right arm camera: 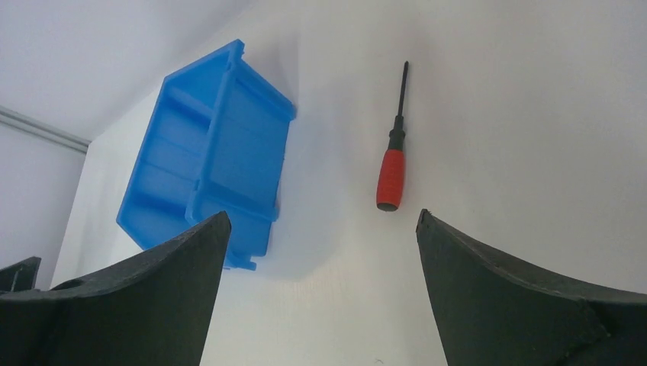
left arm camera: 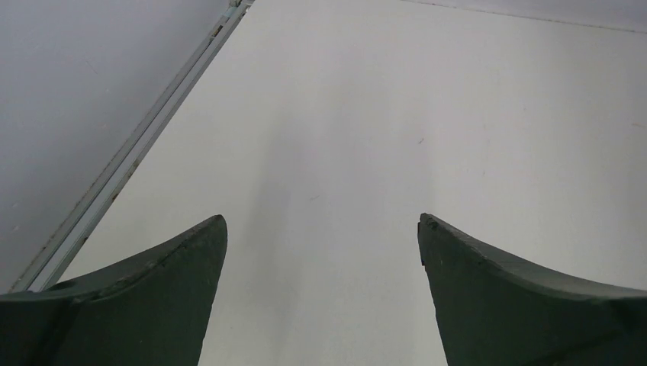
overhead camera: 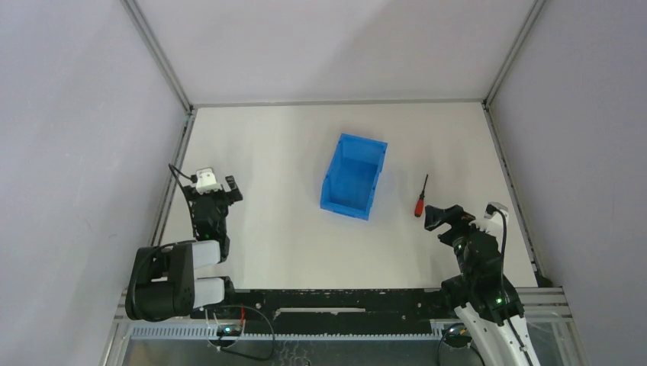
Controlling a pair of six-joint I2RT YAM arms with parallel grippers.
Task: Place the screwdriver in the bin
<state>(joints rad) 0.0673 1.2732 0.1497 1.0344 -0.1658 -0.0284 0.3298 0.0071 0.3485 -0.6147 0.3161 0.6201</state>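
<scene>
The right fingers [right arm camera: 526, 305] stand spread wide with nothing between them, low over the surface [right arm camera: 534, 114]. They are aimed at the screwdriver [right arm camera: 396, 137], which lies flat just ahead. The butt of its red handle [right arm camera: 391, 179] is nearest and its thin black shaft [right arm camera: 402, 91] points away. The left fingers [left arm camera: 137, 305] are likewise parted and empty, over bare surface well apart from everything. The bin [right arm camera: 244, 152] sits to the left of the screwdriver, near it but not touching.

The screwdriver looks light and rigid. Its thin round shaft would probably roll or slip, so the thicker handle seems the place to grasp, pinched across its width. As it lies flat, the fingertips would have to come right down to the surface.

The right wrist view shows the handle's direction up close. Only the overhead view shows the bin's open top with nothing visible inside, and the screwdriver lying between bin and right arm. The left wrist view shows neither.
</scene>
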